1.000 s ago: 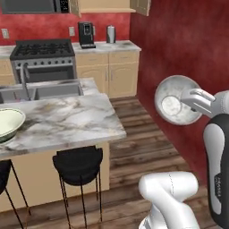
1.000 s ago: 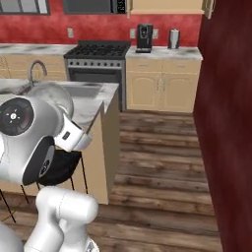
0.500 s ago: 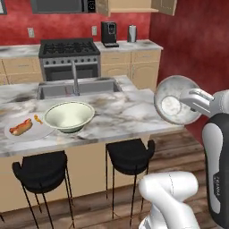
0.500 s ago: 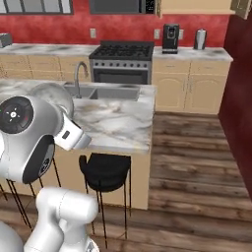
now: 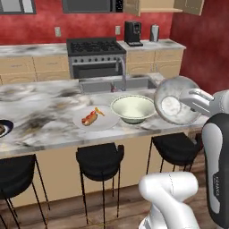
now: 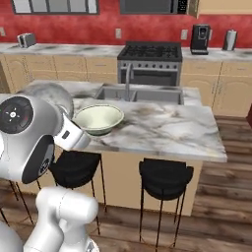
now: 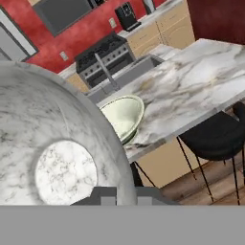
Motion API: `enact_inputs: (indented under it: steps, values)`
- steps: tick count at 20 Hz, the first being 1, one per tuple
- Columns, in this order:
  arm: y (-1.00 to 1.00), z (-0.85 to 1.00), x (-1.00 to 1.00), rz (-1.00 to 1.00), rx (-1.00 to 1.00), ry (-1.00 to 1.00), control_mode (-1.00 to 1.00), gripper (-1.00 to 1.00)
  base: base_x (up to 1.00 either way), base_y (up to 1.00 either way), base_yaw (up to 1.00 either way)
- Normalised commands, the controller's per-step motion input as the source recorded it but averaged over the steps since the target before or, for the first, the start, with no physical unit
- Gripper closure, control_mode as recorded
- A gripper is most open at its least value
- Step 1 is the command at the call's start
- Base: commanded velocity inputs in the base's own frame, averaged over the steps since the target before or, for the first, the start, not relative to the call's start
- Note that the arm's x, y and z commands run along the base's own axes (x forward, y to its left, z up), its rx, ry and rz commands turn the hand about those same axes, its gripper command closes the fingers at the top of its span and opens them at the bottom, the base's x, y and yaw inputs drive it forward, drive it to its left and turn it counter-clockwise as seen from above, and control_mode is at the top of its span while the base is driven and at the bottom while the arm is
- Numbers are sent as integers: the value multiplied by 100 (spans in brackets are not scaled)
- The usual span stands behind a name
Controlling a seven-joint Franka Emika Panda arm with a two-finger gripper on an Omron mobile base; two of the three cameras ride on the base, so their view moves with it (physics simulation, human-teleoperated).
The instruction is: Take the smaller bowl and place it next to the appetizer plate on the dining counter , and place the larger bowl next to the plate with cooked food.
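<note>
Since the earlier pictures both base views have swung further left along the dining counter [image 5: 53,129], a shift of the cameras with the base and not of the things on it; the arm keeps the same pose in both. More of the marble top now shows, with the plate with cooked food [image 5: 95,119] in full and the edge of the appetizer plate [image 5: 3,129] at the far left of the left base view. The gripper [image 5: 193,99] remains raised at the right of that view, holding the smaller bowl [image 5: 175,100] by its rim, tipped on its side so the mottled inside and round inner bottom face the camera. The bowl is carried in the air, off the counter's near right edge and clear of the marble. In the hand view the smaller bowl [image 7: 52,148] fills the left half, close to the lens. The larger bowl [image 5: 133,108] stands upright on the counter just right of the plate with cooked food, near the sink [image 5: 117,83] and its faucet [image 5: 121,71]. Black stools [image 5: 99,162] stand along the counter's near side. The stove [image 5: 96,56] and coffee maker [image 5: 132,33] line the back wall.
</note>
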Motion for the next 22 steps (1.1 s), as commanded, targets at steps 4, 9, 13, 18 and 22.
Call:
enact_inputs:
  steps: [4,9,13,18,22]
  values:
    - [0,0,0,0,0,0,100,100,28,100,6]
    - [0,0,0,0,0,0,100,100,26,100,6]
    - [0,0,0,0,0,0,100,100,24,100,6]
    - [0,0,0,0,0,0,100,100,24,100,5]
    - [0,0,0,0,0,0,100,100,51,76,1]
